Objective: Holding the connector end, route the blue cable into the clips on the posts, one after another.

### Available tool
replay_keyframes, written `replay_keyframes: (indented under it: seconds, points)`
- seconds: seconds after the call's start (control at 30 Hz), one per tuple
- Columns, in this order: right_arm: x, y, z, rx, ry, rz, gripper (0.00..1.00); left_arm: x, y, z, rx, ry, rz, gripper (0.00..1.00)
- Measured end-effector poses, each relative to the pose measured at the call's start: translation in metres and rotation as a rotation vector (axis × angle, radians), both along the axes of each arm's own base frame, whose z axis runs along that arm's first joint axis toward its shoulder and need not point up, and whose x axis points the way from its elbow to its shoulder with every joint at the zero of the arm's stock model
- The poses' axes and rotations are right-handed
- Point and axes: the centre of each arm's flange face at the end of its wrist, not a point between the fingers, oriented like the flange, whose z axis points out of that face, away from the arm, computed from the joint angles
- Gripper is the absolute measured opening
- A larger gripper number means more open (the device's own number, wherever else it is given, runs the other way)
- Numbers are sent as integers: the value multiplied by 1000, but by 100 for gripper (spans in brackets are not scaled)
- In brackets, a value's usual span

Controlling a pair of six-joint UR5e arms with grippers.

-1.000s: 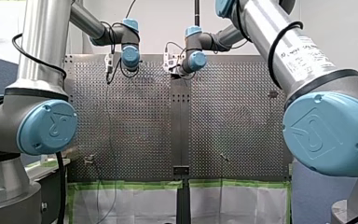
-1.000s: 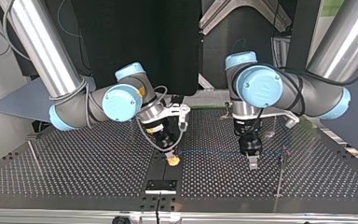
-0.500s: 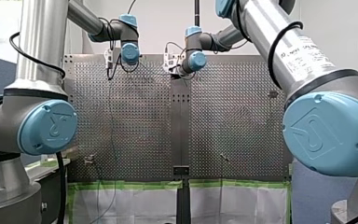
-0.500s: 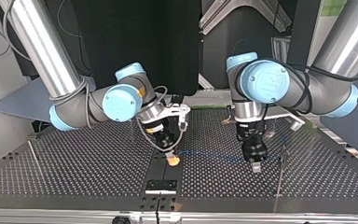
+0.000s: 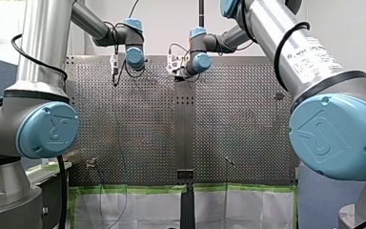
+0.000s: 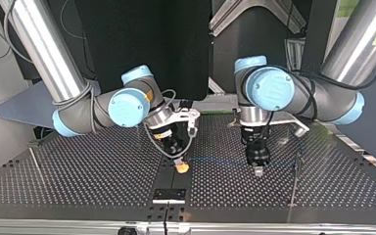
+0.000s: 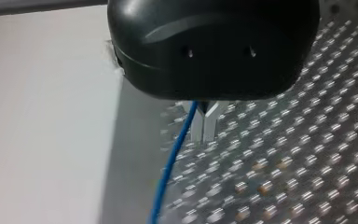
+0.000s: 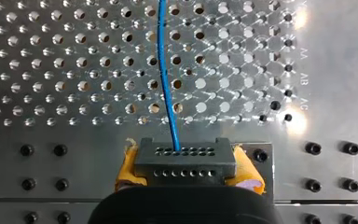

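Low over the table (image 6: 78, 181), my right gripper (image 8: 185, 164) tilts in toward the table's middle, its yellow pads (image 8: 249, 170) clamped on the connector (image 8: 185, 154). From there the blue cable (image 6: 215, 159) runs level across to my left gripper (image 6: 257, 170), which points straight down from an upright wrist. Its jaws stand drawn together with the cable alongside; whether they pinch it I cannot tell.
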Motion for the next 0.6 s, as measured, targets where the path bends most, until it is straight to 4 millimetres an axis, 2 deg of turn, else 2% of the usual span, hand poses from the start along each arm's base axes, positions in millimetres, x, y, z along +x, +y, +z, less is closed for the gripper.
replay_keyframes:
  seconds: [0.2, 0.4, 0.6]
  points:
    - [-6, -3, -13, 15, 20, -26, 0, -1, -12, -17, -16, 46, -20, 0]
    - [-13, -5, -35, 37, 45, -56, 0, -8, -24, -24, -45, 68, -48, 0]
    - [-18, -7, -56, 47, 42, -72, 0, -15, -33, -41, -53, 93, -69, 0]
